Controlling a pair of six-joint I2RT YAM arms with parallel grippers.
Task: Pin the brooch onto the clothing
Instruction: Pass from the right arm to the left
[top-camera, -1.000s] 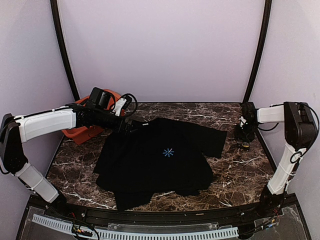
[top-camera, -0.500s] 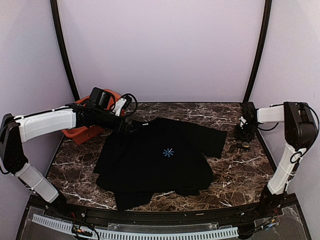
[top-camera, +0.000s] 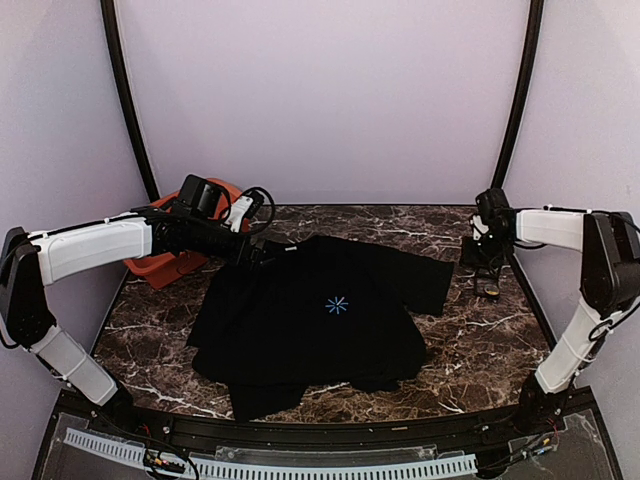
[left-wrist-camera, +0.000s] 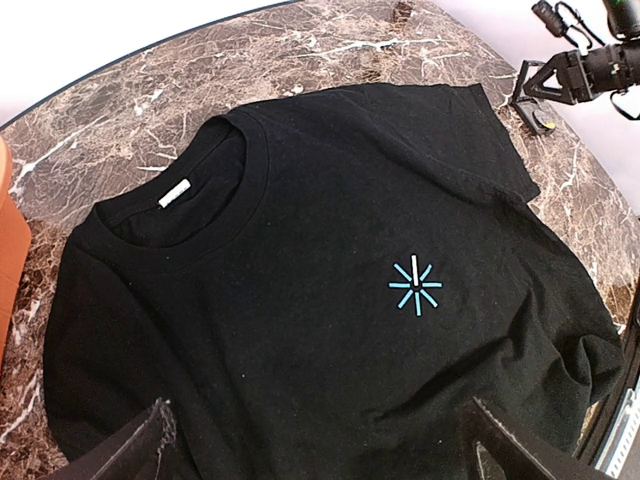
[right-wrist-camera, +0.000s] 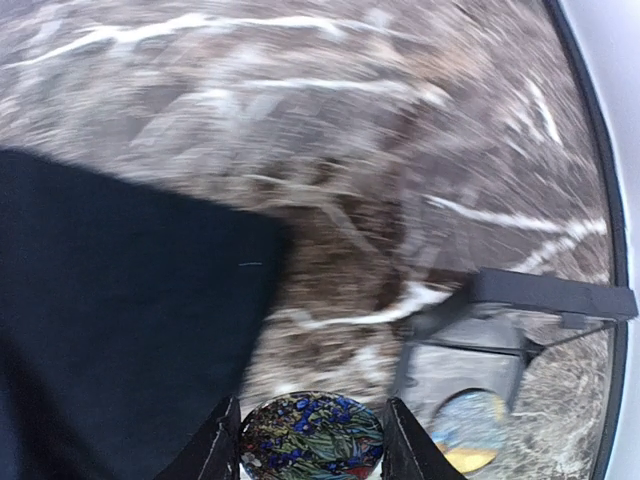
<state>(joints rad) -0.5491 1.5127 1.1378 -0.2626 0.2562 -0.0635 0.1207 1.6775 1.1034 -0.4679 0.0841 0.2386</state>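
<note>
Overhead and wrist views of 2 robot arms at a marbled desk (top-camera: 480, 350). A black T-shirt (top-camera: 310, 320) lies flat at the centre, front up, with a small light-blue starburst print (top-camera: 337, 305) on the chest. Nothing is fastened to it.

The left claw (top-camera: 258, 250) hangs over the shirt near the collar, its fingers wide apart and empty.

The right claw (right-wrist-camera: 311, 410) is at the far right of the desk, off the shirt, and is clamped on a small round floral disc (right-wrist-camera: 312, 438) in blue and green. Just to its right is a small black case (right-wrist-camera: 550, 297). Another disc (right-wrist-camera: 470, 430), yellow-gold with a greyish part, sits at the foot of the case. This view is blurred, so I cannot tell whether that disc lies inside the case or on the desk.

The task looks to be at the pick-up step, with fastening not yet begun. I cannot tell whether the floral disc belongs with the brooch. The next move likely calls for carrying the piece left, over the sleeve to the chest, and lowering it flat without rucking the cloth. The left claw is well placed to steady the fabric.
</note>
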